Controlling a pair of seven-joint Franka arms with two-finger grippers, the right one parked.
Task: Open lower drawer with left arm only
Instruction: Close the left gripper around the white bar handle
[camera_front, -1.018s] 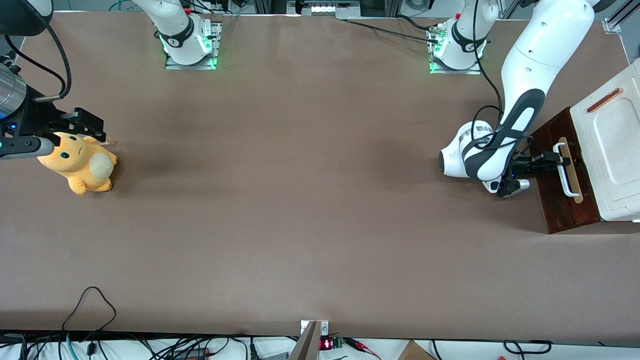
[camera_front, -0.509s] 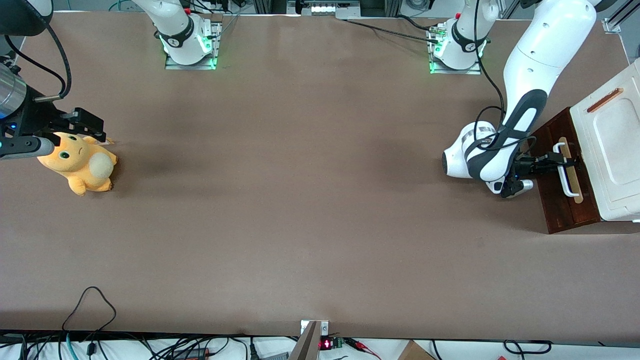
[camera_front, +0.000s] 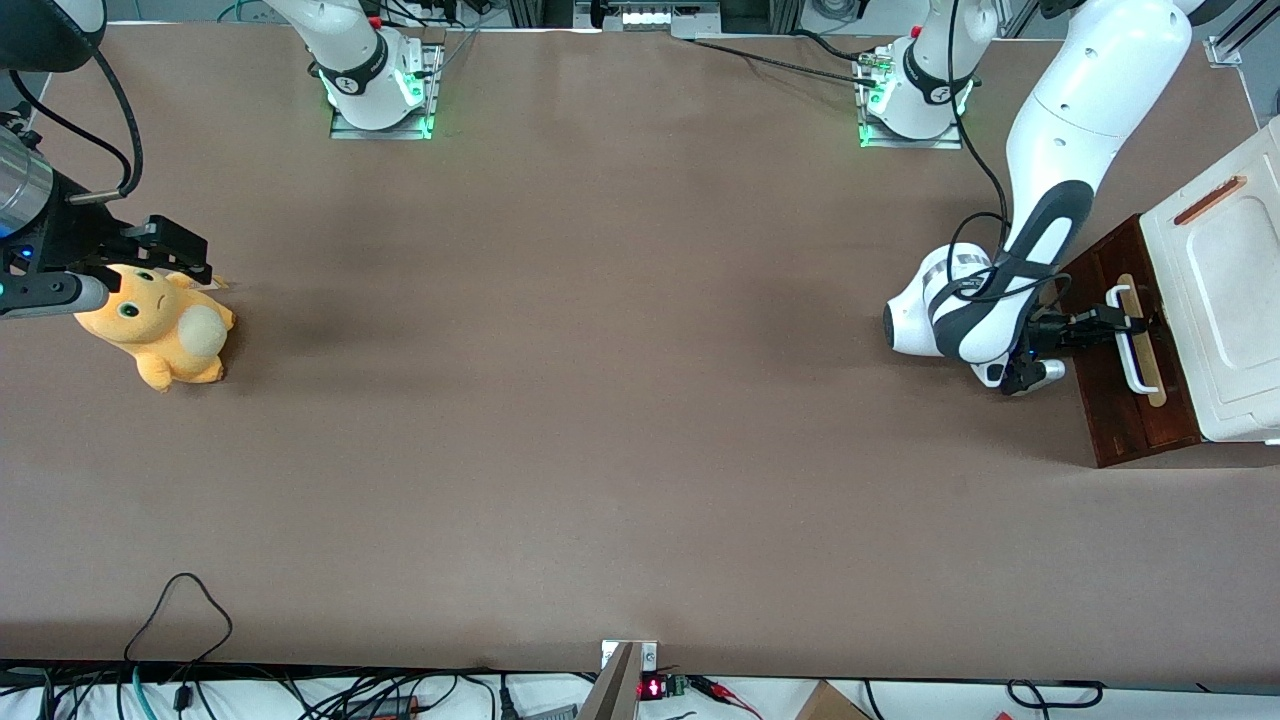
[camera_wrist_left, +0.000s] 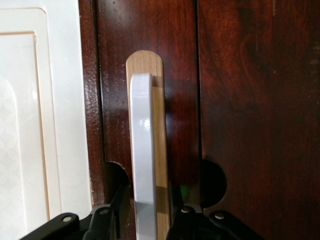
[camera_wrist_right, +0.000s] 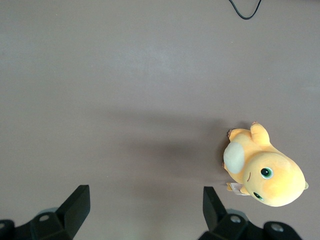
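The lower drawer (camera_front: 1112, 405) is a dark red-brown wooden front (camera_wrist_left: 240, 100) at the working arm's end of the table. It carries a white loop handle (camera_front: 1137, 366) on a pale wood strip (camera_wrist_left: 161, 150). The left arm (camera_front: 1060, 130) reaches down to it. Its black gripper (camera_front: 1126, 322) is at the handle's end farther from the front camera. In the left wrist view the gripper (camera_wrist_left: 145, 220) is partly closed, and its fingers (camera_wrist_left: 112, 210) straddle the white handle bar (camera_wrist_left: 142, 150) with a narrow gap on each side.
The white cabinet top (camera_front: 1225, 290) sits above the drawer, at the table's edge. An orange plush toy (camera_front: 160, 330) lies at the parked arm's end of the table. Two arm bases (camera_front: 910, 100) stand at the table edge farthest from the front camera.
The gripper has slid only slightly forward toward the drawer front, and its fingers still reach around the handle. In the last half second it hardly moved.
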